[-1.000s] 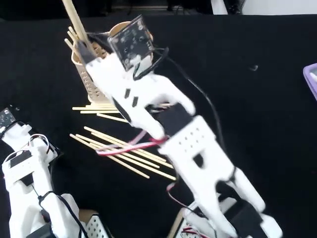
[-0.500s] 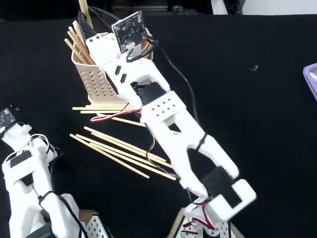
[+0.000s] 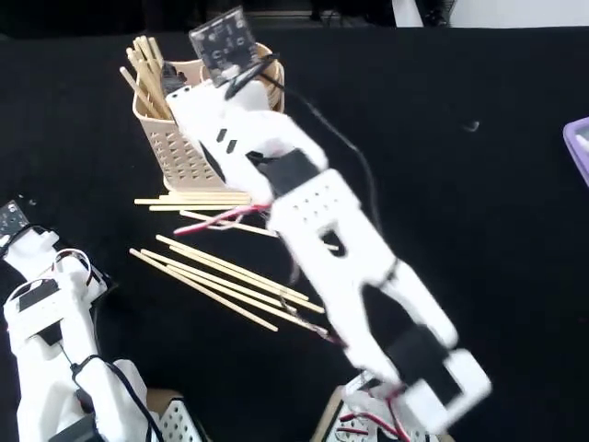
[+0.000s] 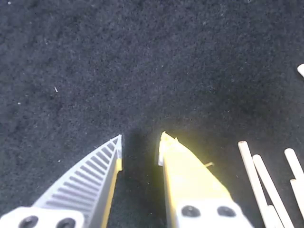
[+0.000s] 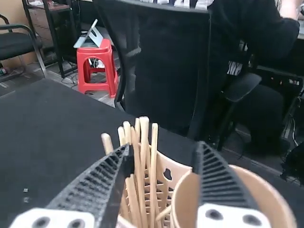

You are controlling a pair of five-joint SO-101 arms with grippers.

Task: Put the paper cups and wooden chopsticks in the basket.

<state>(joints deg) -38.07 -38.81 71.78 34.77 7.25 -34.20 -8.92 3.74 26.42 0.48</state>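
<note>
Right claw hangs spread and empty above the beige perforated plastic basket, where pale wooden chopsticks stand bundled; loose chopsticks await on the black surface near the left claw, parted, empty.

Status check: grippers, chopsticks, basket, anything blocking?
Right gripper jaws open above beige perforated plastic basket. Left gripper jaws open, low over black table. Some wooden chopsticks and a brown paper cup in basket; loose wooden chopsticks beside it. No obstruction seen.
</note>
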